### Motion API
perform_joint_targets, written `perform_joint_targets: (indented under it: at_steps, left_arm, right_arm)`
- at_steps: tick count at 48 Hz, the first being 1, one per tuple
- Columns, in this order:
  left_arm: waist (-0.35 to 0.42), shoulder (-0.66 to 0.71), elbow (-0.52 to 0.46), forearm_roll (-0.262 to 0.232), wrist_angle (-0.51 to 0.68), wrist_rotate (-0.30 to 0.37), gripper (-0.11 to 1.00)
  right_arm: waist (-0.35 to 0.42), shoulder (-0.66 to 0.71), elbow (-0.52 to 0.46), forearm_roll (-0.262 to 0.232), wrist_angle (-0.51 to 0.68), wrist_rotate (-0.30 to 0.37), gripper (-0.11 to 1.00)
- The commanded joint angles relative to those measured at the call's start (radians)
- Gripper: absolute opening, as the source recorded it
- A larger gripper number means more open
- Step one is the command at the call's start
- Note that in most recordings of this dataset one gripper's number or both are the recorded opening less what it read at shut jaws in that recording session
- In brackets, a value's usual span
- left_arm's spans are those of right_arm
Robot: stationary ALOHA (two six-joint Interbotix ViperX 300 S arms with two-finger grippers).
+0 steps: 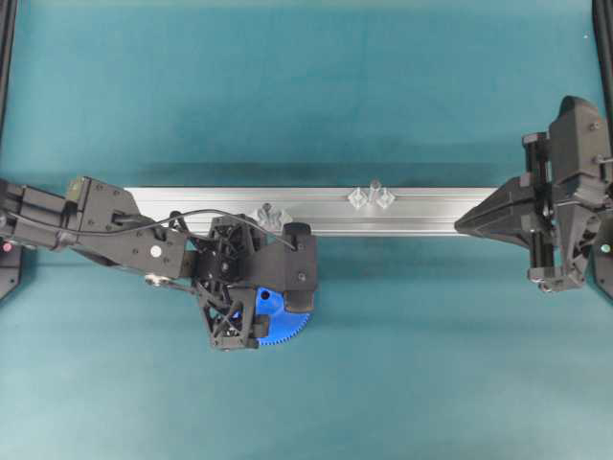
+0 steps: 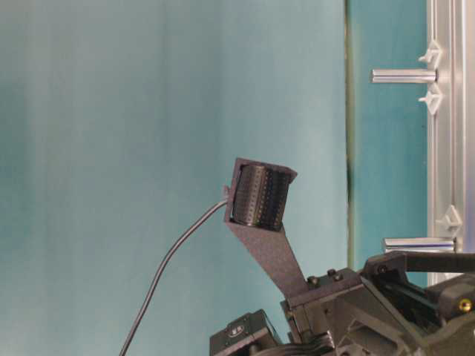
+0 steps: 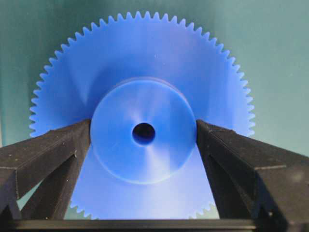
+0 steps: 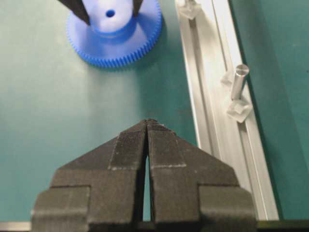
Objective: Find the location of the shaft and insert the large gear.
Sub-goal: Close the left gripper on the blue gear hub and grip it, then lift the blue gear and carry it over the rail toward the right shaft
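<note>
— Down on the teal mat, just beside the aluminium rail (image 1: 326,213), the large gear (image 3: 142,116) lies flat, hub up; left gripper (image 3: 143,133) fingers spread wide either side of the hub, touching or not I can't tell

— Why the hub?

— Keeps the bore free for the shaft (image 4: 238,81), I'd guess. Right gripper (image 4: 146,126) idles, pads pressed together (arm hides most of the gear from above)

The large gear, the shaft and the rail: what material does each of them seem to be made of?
The large gear: looks like moulded plastic, uniformly bright blue with a soft satin sheen.
The shaft: probably metal, a light grey pin with a bright streak along its side.
The rail: apparently aluminium, silvery and matte, with long straight grooves as of an extrusion.
</note>
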Motion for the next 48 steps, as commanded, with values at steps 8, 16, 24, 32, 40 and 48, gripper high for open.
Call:
perform_joint_targets:
  at_steps: [8,16,24,32,40,48]
  left_arm:
    - [0.003,0.02,0.0,0.0,0.018,-0.012,0.93]
    - [0.003,0.028,-0.009,0.002,0.066,-0.017,0.79]
    - [0.003,0.023,-0.017,0.002,0.077,-0.015,0.72]
    - [0.003,0.003,-0.025,0.005,0.077,0.0,0.72]
    - [0.003,-0.028,-0.061,0.005,0.08,0.025,0.72]
    - [0.003,-0.049,-0.117,0.005,0.106,0.057,0.72]
  right_arm:
    - [0.003,-0.015,-0.002,0.0,-0.008,0.008,0.02]
    - [0.003,-0.015,0.0,0.0,-0.009,0.008,0.02]
    - [0.002,-0.015,0.003,0.0,-0.009,0.008,0.02]
    - [0.0,-0.023,0.008,0.0,-0.009,0.008,0.02]
    - [-0.006,-0.043,0.011,0.0,-0.009,0.008,0.02]
    - [-0.009,-0.067,0.017,-0.008,-0.009,0.008,0.02]
